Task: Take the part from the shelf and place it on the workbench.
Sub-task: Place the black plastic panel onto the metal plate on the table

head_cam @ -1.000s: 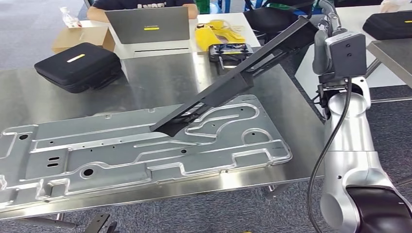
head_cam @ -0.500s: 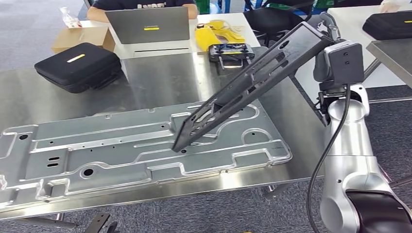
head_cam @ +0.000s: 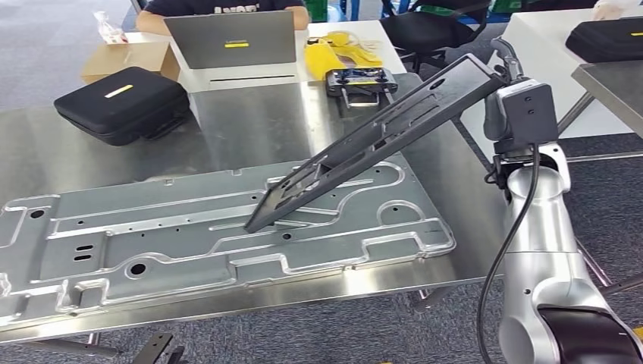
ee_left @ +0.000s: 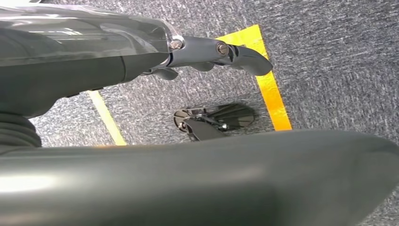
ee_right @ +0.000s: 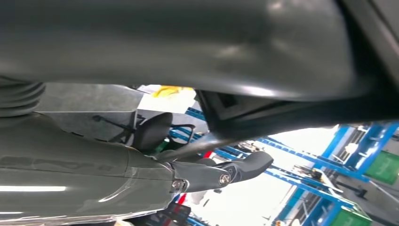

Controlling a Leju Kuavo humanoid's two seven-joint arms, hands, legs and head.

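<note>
A long black slotted part (head_cam: 371,140) slants over the steel workbench (head_cam: 250,129). My right hand (head_cam: 506,62) grips its upper end at the bench's right edge. The part's lower tip rests on or just above a large silver stamped plate (head_cam: 152,235) lying on the bench; contact is unclear. In the right wrist view, the right hand (ee_right: 221,174) closes around the dark part (ee_right: 291,113), thumb on one side and fingers on the other. My left hand (ee_left: 211,52) hangs over the carpet with its fingers apart and nothing in it.
Behind the plate lie a black case (head_cam: 121,102), a cardboard box (head_cam: 125,57), a laptop (head_cam: 231,38) with a person (head_cam: 220,6) behind it, yellow items (head_cam: 334,49) and a controller (head_cam: 360,78). A second table (head_cam: 614,80) stands to the right.
The part has turned in my right hand and now shows its broad face. Its upper end and my right wrist have come down a little, and the lower tip has shifted nearer along the plate.
</note>
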